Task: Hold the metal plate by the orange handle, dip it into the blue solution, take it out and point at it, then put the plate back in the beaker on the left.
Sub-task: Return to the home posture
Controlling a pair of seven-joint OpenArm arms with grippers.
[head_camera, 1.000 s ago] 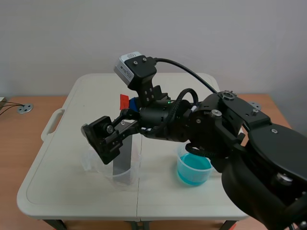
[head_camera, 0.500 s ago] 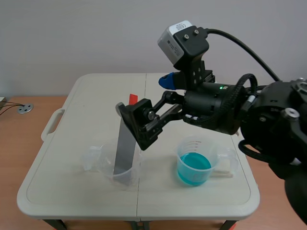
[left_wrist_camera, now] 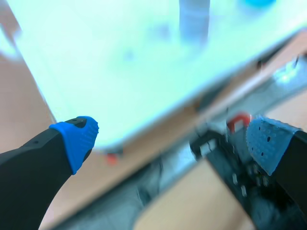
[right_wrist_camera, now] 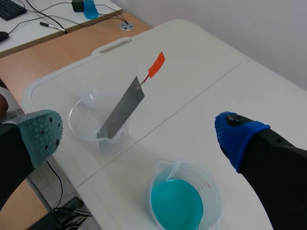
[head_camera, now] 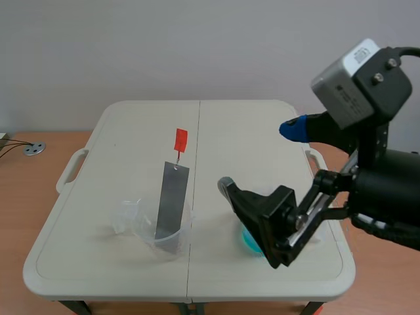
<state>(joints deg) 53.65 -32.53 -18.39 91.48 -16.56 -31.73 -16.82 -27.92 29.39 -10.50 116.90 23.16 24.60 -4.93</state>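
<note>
The metal plate (head_camera: 172, 200) leans in the clear beaker (head_camera: 147, 226) on the left, its orange handle (head_camera: 179, 140) sticking up free. My right gripper (head_camera: 258, 156) hangs open over the table's right side, in front of the beaker of blue solution (head_camera: 249, 239), which it mostly hides. From the right wrist, the plate (right_wrist_camera: 122, 108), handle (right_wrist_camera: 156, 63) and clear beaker (right_wrist_camera: 86, 122) lie ahead of the open right gripper (right_wrist_camera: 140, 133), and the blue beaker (right_wrist_camera: 178, 201) sits under it. My left gripper (left_wrist_camera: 172, 141) is open and holds nothing, off the table's edge; its view is blurred.
The white folding table (head_camera: 249, 125) has a side handle (head_camera: 71, 169) at its left. A round metal disc (head_camera: 33, 149) lies left of it. A desk with cables (right_wrist_camera: 57, 19) stands beyond the table in the right wrist view.
My right arm has swung from over the left beaker across to the right, gripper open throughout. The plate stays leaning in the clear beaker.
</note>
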